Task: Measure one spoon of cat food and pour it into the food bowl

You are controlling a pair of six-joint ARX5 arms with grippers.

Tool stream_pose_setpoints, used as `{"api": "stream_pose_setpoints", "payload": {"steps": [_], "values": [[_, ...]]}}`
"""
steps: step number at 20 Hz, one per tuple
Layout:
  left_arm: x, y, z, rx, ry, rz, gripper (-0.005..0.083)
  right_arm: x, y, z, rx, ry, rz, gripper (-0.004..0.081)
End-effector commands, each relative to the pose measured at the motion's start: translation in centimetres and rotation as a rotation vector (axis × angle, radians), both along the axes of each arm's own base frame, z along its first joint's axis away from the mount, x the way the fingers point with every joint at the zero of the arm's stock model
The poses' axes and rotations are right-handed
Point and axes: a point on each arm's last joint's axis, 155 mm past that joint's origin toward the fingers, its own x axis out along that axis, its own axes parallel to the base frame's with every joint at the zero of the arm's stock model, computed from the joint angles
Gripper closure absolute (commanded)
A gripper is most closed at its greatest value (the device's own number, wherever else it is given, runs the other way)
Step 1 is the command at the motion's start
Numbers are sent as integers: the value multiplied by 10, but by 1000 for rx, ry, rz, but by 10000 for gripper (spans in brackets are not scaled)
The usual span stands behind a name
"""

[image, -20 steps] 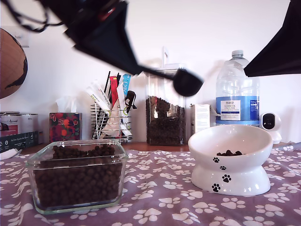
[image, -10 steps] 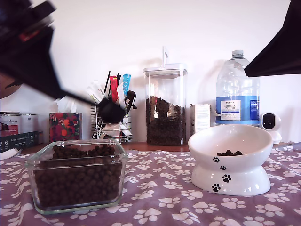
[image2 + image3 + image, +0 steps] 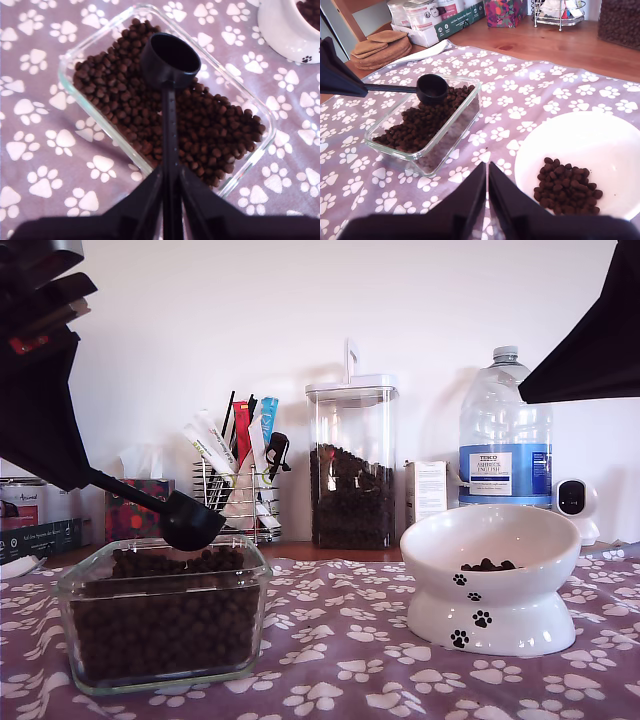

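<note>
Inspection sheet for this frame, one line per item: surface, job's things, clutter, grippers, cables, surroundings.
Surface: purple paw-print cloth over a wooden top.
Job's things: empty spoon above the cat food in the glass dish; food bowl holds a small pile of kibble.
Clutter: kibble canister, water bottle, utensil rack, tissue box, small camera.
Grippers: my first gripper shut on the spoon's handle; my second gripper shut, empty, above the cloth beside the bowl.
Cables: nothing seen.
Surroundings: white wall; boxed goods and cork mats beyond the cloth.
</note>
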Motion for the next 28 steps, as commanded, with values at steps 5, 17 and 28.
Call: {"api": "stream_pose_setpoints", "payload": {"steps": [5,17,28], "values": [[2,-3,-3,-8,2,-1,499,-4,7,8,24,-8,41,783],[38,6,92,-124,-471,24,791,51,-65,28,5,-120,-334,782],[8,55,94,-222,-659,134,790,44,-128,60,61,-217,-514,783]]}}
